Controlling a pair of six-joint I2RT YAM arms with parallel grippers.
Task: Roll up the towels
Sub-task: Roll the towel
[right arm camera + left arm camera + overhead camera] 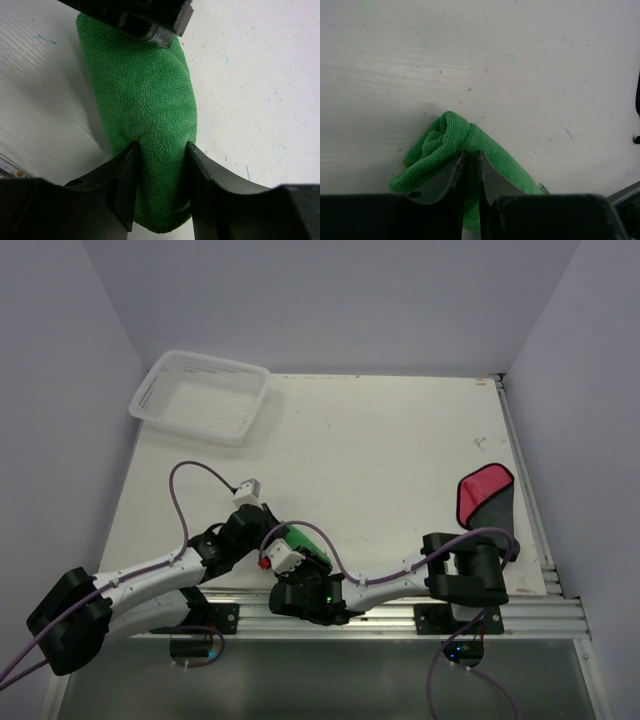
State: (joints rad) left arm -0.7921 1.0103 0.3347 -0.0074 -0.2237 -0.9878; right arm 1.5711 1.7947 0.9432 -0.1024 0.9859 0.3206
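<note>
Top external alone: red towel (483, 492), right of right pincer (162, 150); green towel (145, 110), long axis ahead of it, clenched by it and left pincer (471, 155).

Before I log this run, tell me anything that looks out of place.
The white basket overhangs the table's far left corner. The red towel lies unrolled near the right edge, grey underside partly showing. Nothing looks spilled or damaged.

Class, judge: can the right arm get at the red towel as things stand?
Probably not yet. The red towel lies uncovered on bare table near that arm's base, but the right gripper is clamped on the green towel and must release first.
</note>
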